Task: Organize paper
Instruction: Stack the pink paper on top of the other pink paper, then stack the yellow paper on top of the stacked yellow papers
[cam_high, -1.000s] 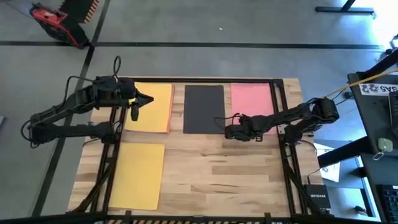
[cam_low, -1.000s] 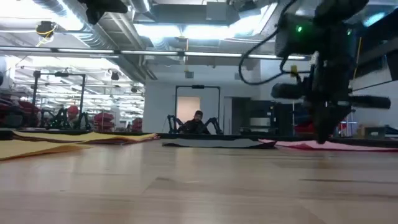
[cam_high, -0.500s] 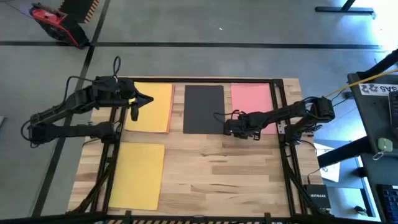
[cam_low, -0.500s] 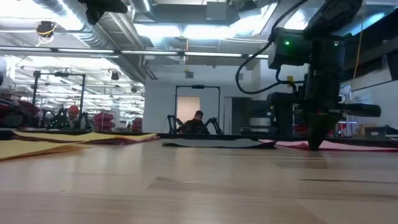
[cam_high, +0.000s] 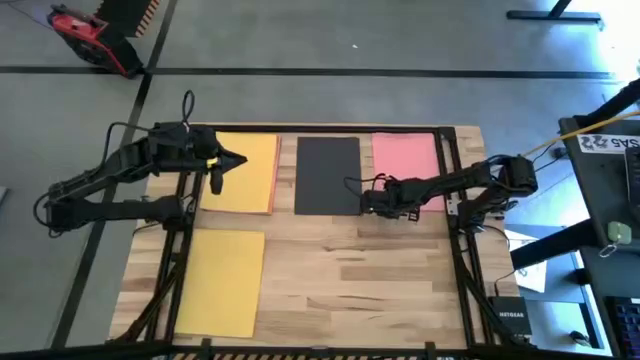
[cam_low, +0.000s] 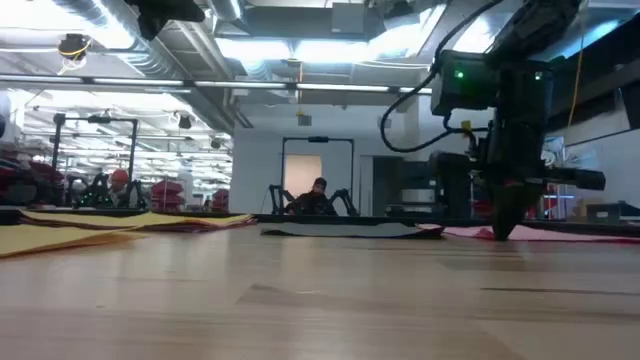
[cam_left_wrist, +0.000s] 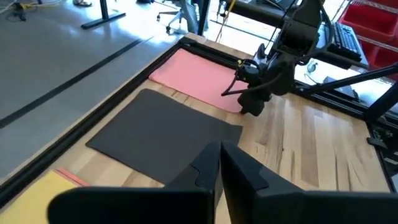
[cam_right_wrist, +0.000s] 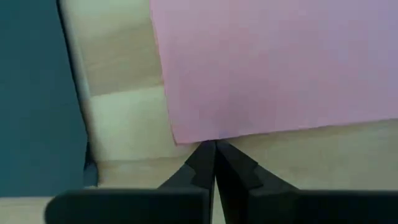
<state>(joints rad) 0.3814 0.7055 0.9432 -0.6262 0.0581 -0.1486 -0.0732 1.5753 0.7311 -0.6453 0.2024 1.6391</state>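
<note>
The right gripper (cam_right_wrist: 214, 148), fingers pressed together with nothing between them, now has its tips down on the wood right at the near edge of the thin pink rectangular sheet of paper (cam_high: 405, 158) — a second ago it hung higher and a little nearer the front of the table, so it has slid in and dropped to that corner. This looks like the lead-in to nudging or lifting the pink sheet's edge. Just beside it lies the flat black sheet (cam_high: 327, 175), apart from the pink by a strip of bare wooden tabletop (cam_high: 340, 270). Farther off, the left gripper (cam_high: 226, 161) hovers closed and unmoved over the yellow sheet on orange (cam_high: 245, 172); another yellow sheet (cam_high: 221, 281) lies near the front-left.
</note>
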